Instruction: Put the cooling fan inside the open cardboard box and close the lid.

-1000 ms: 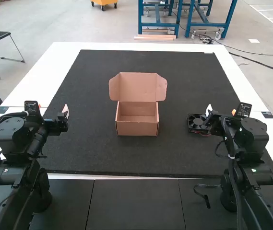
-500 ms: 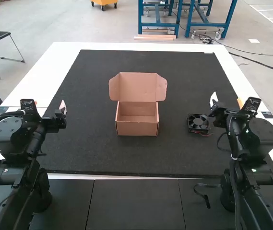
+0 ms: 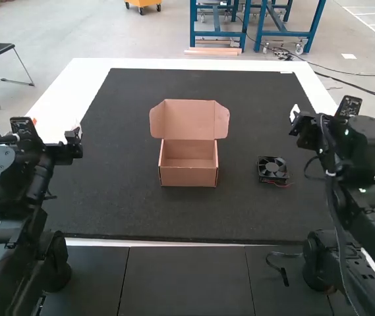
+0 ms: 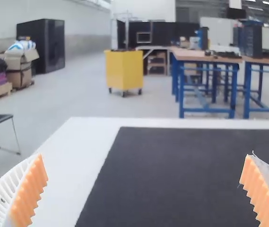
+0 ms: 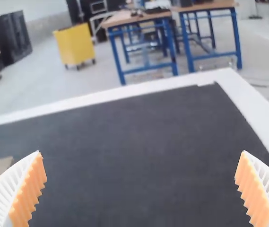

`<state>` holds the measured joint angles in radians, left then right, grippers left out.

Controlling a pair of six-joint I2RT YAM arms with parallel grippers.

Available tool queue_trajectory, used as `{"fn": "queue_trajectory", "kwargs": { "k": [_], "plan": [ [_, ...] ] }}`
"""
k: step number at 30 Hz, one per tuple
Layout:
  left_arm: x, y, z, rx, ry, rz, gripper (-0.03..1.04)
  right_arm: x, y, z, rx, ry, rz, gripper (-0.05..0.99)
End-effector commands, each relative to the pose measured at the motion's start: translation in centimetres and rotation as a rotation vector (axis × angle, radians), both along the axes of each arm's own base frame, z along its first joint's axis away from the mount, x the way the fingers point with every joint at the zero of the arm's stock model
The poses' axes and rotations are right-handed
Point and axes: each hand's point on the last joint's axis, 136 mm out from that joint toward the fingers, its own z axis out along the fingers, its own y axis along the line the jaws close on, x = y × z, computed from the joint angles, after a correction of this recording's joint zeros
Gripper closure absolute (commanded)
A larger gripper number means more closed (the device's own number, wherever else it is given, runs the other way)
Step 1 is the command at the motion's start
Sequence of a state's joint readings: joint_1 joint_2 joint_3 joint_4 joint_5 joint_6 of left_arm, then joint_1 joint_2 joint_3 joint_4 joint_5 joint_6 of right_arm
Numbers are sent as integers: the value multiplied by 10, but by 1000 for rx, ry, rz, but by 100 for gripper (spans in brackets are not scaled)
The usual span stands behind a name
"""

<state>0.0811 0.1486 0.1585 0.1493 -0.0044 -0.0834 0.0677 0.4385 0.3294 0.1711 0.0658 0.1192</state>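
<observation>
Black square cooling fan (image 3: 273,169) just sitting near the open brown cardboard box (image 3: 188,161), left fingers (image 4: 29,189) and right fingers (image 5: 28,189) both spread wide.

high: above-behind, fwd-down, far | wrists: low, fwd | shared: mat (image 3: 121,197)

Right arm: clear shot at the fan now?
Probably yes: the cooling fan lies on bare mat, apart from the cardboard box, with nothing between it and the open right gripper.

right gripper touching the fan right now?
Apart. The high view shows the right gripper raised beyond the fan, with bare black mat between them.
</observation>
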Motion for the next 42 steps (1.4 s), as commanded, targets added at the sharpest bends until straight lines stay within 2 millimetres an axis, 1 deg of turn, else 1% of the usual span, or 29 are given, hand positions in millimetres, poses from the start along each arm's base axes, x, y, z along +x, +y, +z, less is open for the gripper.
{"fn": "queue_trajectory", "kwargs": {
  "k": [1,2,6,8,11,12,13,14,16,17,18,19,20,22,23,24,27,29,30,32,34,37,42],
  "plan": [
    [6,3,34,-2,1,14,4,5,-8,29,-7,-8,-37,2],
    [12,3,37,-5,29,12,4,7,-8,28,-14,16,-41,2],
    [34,6,47,-20,140,17,4,11,-10,40,-55,63,-51,2],
    [47,6,43,-38,233,14,4,14,-8,43,-73,104,-40,3],
    [60,8,37,-49,350,15,4,17,-5,34,-99,214,-20,3],
    [64,2,36,-49,376,-16,4,17,-1,33,-99,255,5,3],
    [65,-2,40,-49,381,-41,4,17,0,26,-101,308,13,3],
    [67,-5,39,-50,399,-57,4,17,0,20,-97,356,15,3],
    [74,-9,27,-27,451,-72,5,16,-2,14,-61,426,1,3],
    [76,-14,21,-21,480,-95,4,15,-3,10,-48,451,-5,3],
    [77,-26,14,-24,509,-155,4,16,-3,11,-49,460,-5,3],
    [76,-41,8,-31,531,-233,4,16,-2,8,-50,475,-3,3],
    [75,-50,7,-29,540,-275,5,18,-3,7,-56,482,-7,3],
    [73,-71,12,-15,534,-354,5,19,-6,-5,-104,546,-4,3],
    [72,-82,15,3,537,-389,5,21,-11,-8,-133,570,-29,3],
    [69,-94,16,15,542,-427,5,23,-16,-9,-145,582,-51,3],
    [56,-136,18,56,565,-561,5,28,-17,-6,-147,610,-53,3],
    [45,-159,18,77,574,-636,5,34,-19,-4,-146,620,-59,3],
    [41,-166,19,83,573,-661,5,38,-19,-6,-146,633,-60,3],
    [35,-174,18,95,588,-681,5,38,-20,-21,-142,721,-61,3],
    [33,-173,16,104,611,-669,5,38,-18,-40,-130,818,-52,3],
    [29,-172,10,109,652,-669,5,43,-13,-55,-98,892,-19,3],
    [31,-172,4,117,711,-663,5,50,-7,-82,-68,994,25,3]
  ]
}}
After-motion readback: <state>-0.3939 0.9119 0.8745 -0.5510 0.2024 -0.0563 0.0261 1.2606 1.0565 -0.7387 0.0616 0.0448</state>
